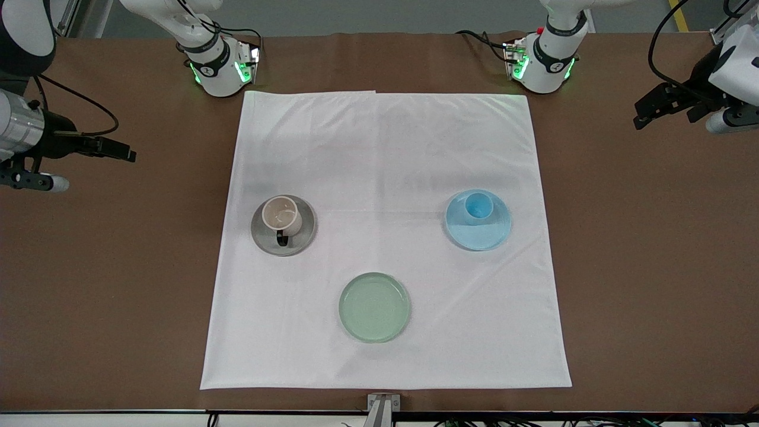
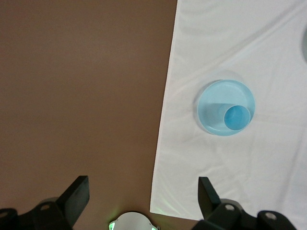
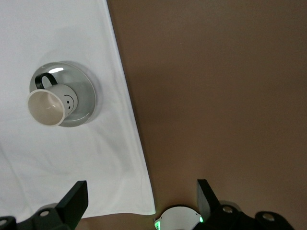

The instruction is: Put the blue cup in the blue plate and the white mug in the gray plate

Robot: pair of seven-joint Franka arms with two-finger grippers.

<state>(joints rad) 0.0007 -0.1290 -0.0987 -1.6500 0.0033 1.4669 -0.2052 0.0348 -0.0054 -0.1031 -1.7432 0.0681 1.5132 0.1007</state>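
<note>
Both placements look done: blue cup (image 1: 478,206) sits in blue plate (image 1: 478,220), white mug (image 1: 281,216) upright in gray plate (image 1: 283,226), green plate (image 1: 375,307) w/ nothing on it. Left gripper (image 2: 144,191) and right gripper (image 3: 142,194) both spread wide, holding nothing, parked over bare table (image 1: 652,267) off the cloth (image 1: 385,148) at their own ends. Next move IMO: none needed beyond staying parked.

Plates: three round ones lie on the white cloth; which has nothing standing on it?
The pale green round plate, nearest the front camera. The translucent gray plate carries the white mug, and the light-blue plate carries the blue cup.
</note>
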